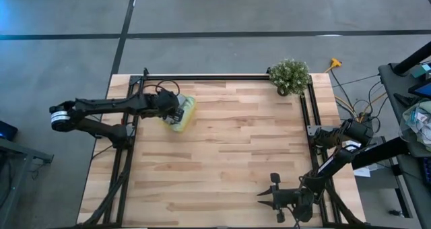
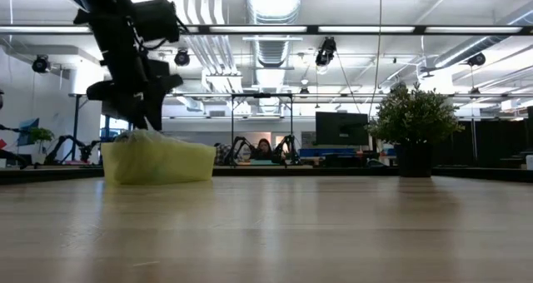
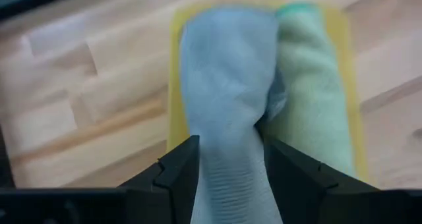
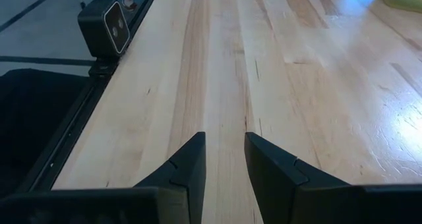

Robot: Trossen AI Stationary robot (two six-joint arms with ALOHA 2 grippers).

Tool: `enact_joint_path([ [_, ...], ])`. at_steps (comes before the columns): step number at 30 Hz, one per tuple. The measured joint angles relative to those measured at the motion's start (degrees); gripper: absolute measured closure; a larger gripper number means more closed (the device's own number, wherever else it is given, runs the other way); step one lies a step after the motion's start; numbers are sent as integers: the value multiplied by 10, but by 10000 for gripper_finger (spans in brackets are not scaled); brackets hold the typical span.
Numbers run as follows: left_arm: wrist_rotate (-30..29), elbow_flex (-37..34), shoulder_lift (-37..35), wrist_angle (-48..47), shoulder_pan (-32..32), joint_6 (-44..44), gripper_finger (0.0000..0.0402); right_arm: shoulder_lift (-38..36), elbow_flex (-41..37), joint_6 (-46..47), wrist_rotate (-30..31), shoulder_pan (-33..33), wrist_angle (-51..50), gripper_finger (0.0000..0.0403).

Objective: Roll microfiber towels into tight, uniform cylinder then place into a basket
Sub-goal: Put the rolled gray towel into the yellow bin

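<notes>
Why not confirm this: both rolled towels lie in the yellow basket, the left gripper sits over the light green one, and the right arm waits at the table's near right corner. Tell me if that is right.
One detail is wrong. The left wrist view shows the left gripper straddling the grey-blue towel, not the light green towel beside it. Both rolls do lie in the yellow basket, and the right gripper waits at the near right corner.

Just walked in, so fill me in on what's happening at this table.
The left gripper hangs over the small translucent yellow plastic basket, jaws open on either side of a rolled grey-blue microfiber towel. A rolled light green microfiber towel lies beside it in the basket. The right gripper waits, empty, low over the table's near right edge.
</notes>
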Motion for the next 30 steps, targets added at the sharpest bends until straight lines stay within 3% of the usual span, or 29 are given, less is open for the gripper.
enact_joint_path([
  [10,-54,-17,-66,54,-4,42,249,0,0,0,0,0,1,303],
  [23,-31,-53,91,77,-3,31,249,0,0,0,0,-1,1,303],
  [30,-25,-12,93,71,-3,47,249,0,0,0,0,-2,1,303],
])
